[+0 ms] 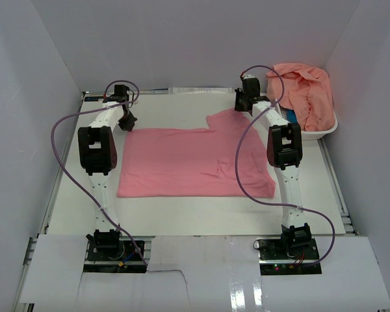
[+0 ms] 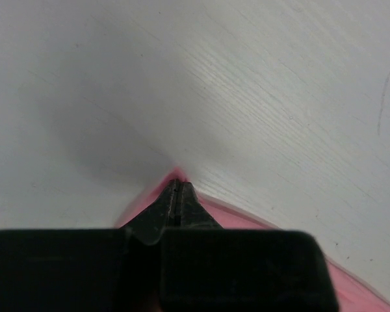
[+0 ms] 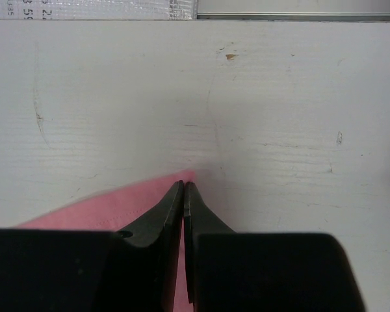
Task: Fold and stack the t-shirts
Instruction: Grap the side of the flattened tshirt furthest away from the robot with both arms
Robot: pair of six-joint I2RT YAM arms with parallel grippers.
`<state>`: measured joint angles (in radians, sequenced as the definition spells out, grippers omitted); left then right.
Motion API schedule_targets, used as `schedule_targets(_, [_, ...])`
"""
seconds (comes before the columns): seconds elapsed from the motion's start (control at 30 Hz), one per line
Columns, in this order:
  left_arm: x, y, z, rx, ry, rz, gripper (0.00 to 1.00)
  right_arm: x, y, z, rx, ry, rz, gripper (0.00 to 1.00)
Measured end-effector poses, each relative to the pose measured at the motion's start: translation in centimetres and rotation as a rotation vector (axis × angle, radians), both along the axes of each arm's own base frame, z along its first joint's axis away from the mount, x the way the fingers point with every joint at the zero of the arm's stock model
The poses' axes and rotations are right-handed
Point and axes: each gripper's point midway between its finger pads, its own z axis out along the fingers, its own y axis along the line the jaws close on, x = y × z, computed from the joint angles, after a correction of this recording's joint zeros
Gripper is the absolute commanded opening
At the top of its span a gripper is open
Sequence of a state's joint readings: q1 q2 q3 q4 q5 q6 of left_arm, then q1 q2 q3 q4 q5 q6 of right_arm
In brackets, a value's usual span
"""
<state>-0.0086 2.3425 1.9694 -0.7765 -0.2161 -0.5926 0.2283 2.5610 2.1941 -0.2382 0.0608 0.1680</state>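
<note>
1. Rose-pink cloth t-shirt (image 1: 195,162): spread flat across the middle of the white surface (image 1: 182,218), between the two arms. Near hem straight, roughly parallel to the near edge. One short sleeve jutting out at the far right corner.
2. Left end effector (image 1: 127,122): lowered onto the far left corner of the rose-pink cloth t-shirt. In the left wrist view, left end effector (image 2: 175,190) with black fingers pressed together, no gap between them, a small tip of pink cloth showing just past the fingertips. Clenched on that corner of the shirt.
3. Right end effector (image 1: 242,103): lowered at the far right sleeve of the same shirt. In the right wrist view, right end effector (image 3: 184,187) closed down to a thin seam, a point of pink cloth meeting the fingertips, bare white surface beyond. Grasping the sleeve's edge.
4. Salmon-peach cloth t-shirts (image 1: 305,91): heaped and crumpled in the white plastic basket (image 1: 326,131) at the far right corner of the surface, just beside the right arm. Number of garments in the heap not discernible.
5. Purple cables (image 1: 62,143): looped from each wrist down to its base, the right one crossing above the right part of the spread shirt.
</note>
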Motion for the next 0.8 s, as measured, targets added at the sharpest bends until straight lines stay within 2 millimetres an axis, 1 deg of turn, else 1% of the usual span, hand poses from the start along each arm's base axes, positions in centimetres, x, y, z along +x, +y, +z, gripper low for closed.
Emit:
schedule_targets(0.2, [0.0,0.0,0.2,0.001,-0.006,-0.001,0.00,0.0,0.0,0.7,0.000,-0.009,0.002,0.08])
schedule_targets(0.3, [-0.2,-0.1,0.7,0.004,-0.012,-0.007,0.00,-0.2,-0.1,1.6,0.000,-0.017,0.007,0.08])
schedule_targets(0.43, [-0.5,-0.1,2.6,0.027,-0.045,-0.017,0.00,-0.9,-0.5,4.0,0.001,-0.039,0.015,0.08])
schedule_targets(0.67, [-1.3,-0.3,6.5,0.072,-0.105,-0.020,0.00,-4.0,-2.0,9.2,-0.017,-0.093,0.009,0.08])
schedule_targets(0.73, [-1.4,-0.3,7.1,0.079,-0.116,-0.018,0.00,-4.6,-2.4,10.6,-0.015,-0.113,0.006,0.08])
schedule_targets(0.8, [-1.5,-0.2,7.0,0.082,-0.113,-0.016,0.00,-5.2,-2.9,11.6,-0.012,-0.126,0.001,0.08])
